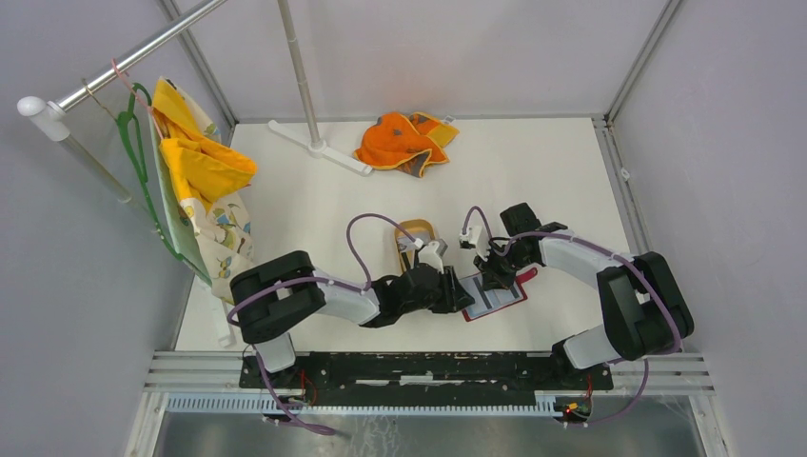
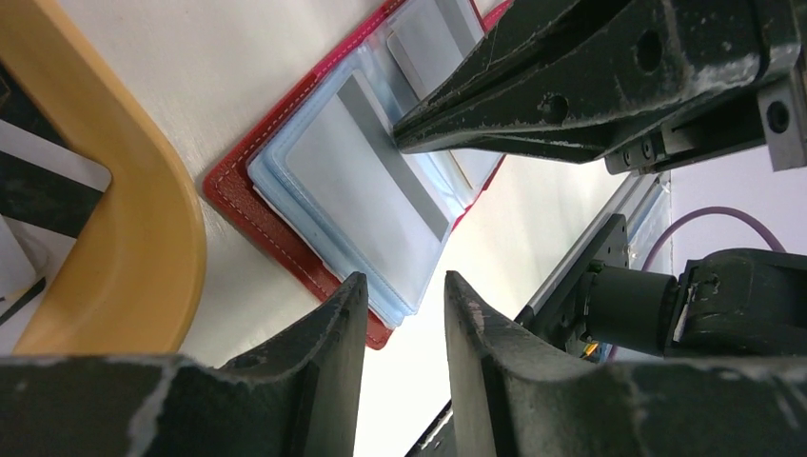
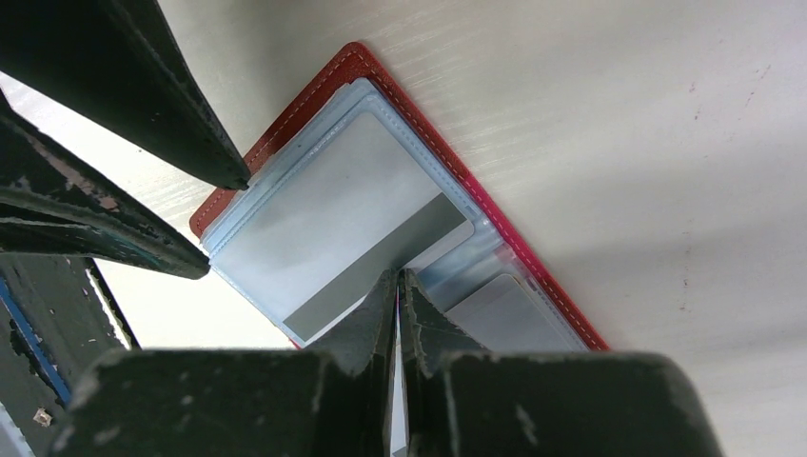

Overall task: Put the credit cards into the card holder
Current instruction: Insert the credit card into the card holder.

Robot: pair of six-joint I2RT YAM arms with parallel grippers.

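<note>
Two robot arms reach from the near edge of a white desk point(image 1: 533, 181) and meet at its middle. Directly under both lies the card holder point(image 2: 226, 188), a red wallet opened flat with its clear blue-grey sleeves facing up.

The left gripper point(image 2: 406, 286) hovers low at one corner of the holder. Its fingers are spread with nothing between them, and the sleeve corner sits just ahead of the gap.

The right gripper point(image 3: 399, 278) comes in from the opposite side with its fingers pressed together. Its tip touches the sleeve beside the dark stripe of a grey card point(image 3: 324, 219). Whether it pinches the plastic cannot be told. The card seems to sit inside the sleeve, its long axis running along the holder's page, between the two grippers.

Just beyond the left gripper, a tan wooden tray point(image 2: 162, 219) holds more cards point(image 2: 43, 176), white with dark stripes. The left arm is the nearer one to them, so the next pick likely falls to it.

Farther back lies an orange cloth point(image 1: 404, 143).
</note>
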